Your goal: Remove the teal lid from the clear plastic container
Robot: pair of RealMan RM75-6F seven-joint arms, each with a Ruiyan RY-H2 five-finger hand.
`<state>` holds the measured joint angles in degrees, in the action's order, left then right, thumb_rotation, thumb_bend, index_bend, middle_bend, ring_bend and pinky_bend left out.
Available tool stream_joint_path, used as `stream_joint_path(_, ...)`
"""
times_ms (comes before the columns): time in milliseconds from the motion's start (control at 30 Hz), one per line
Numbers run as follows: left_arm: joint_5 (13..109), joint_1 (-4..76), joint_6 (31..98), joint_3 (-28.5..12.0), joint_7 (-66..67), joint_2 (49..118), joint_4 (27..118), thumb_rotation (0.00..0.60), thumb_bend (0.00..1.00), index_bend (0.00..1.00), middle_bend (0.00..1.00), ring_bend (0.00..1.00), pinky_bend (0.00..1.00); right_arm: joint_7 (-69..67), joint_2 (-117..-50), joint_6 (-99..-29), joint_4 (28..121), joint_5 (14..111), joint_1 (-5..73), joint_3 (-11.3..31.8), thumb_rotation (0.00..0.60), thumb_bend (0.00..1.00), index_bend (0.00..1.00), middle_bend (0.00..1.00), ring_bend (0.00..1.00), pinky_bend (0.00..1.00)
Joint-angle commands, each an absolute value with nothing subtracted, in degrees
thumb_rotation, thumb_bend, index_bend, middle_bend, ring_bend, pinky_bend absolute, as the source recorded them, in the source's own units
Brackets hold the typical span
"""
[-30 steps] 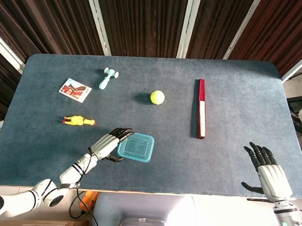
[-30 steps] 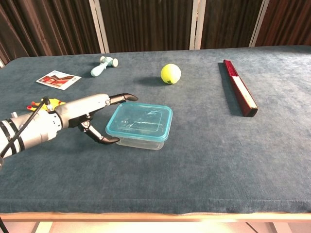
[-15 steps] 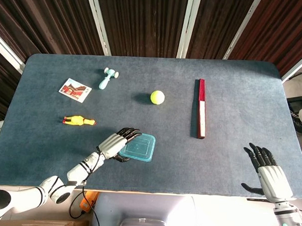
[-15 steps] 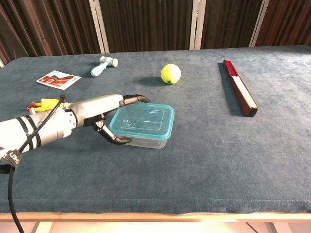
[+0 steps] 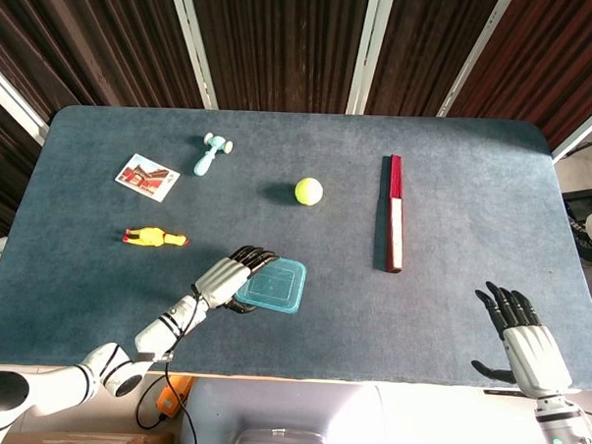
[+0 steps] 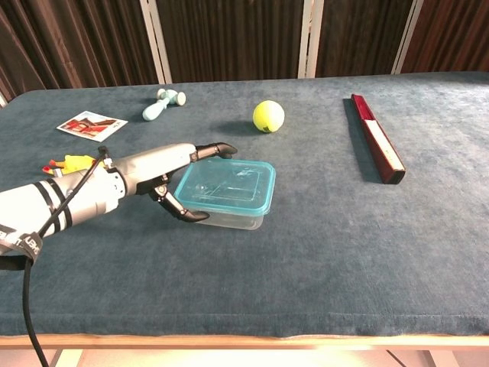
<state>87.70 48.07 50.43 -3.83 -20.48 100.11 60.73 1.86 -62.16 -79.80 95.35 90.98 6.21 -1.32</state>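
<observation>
The left hand (image 6: pixel 170 177) clasped the near-left edge of the teal lid (image 6: pixel 226 186) on the clear plastic container (image 6: pixel 237 218), while the right hand (image 5: pixel 519 331) rested spread, holding nothing.

We are finding no legible text, labels, brands, numbers or signs in either view. The small printed card (image 5: pixel 148 176) lying on the tabletop (image 5: pixel 474 190) is showing a red and white picture, but any lettering on it is too small and blurred for us to read. The long red box (image 6: pixel 377 138) is showing a pale strip along its length, and we are reading no characters on it. The teal lid (image 6: pixel 225 186) and the clear container (image 6: pixel 237 220) under it are showing no markings to us.
</observation>
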Motion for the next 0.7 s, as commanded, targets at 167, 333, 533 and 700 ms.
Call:
stream_joint_path(167, 87.1, 47.2, 51.1, -2.9, -16.0, 100.4, 63.4, 0.6, 0.28, 0.0, 0.49, 0.33, 0.47, 2.7, -62.7, -79.3, 95.3, 91.6, 6.7, -1.5, 0.6, 0.13, 0.0, 0.0, 0.0, 0.0)
stream_joint_path(333, 86.7, 45.4, 53.7, -2.5, -13.3, 101.1, 65.6, 0.6, 0.28, 0.0, 0.51, 0.36, 0.53, 5.2, -64.8, -78.5, 94.0, 92.9, 8.0, -1.1, 0.6, 0.13, 0.0, 0.0, 0.0, 0.0)
stream_joint_path(533, 85.3, 43.9, 55.4, -2.9, -9.5, 103.3, 66.6, 0.6, 0.29, 0.0, 0.53, 0.37, 0.54, 6.1, -69.0, -74.7, 89.8, 97.2, 13.0, -0.4, 0.6, 0.13, 0.0, 0.0, 0.0, 0.0)
stream_joint_path(700, 84.9, 43.6, 55.5, -3.0, -8.7, 105.1, 66.0, 0.6, 0.29, 0.0, 0.53, 0.37, 0.54, 4.0, -72.4, -68.6, 86.9, 100.3, 19.7, 0.6, 0.6, 0.17, 0.19, 0.0, 0.0, 0.0)
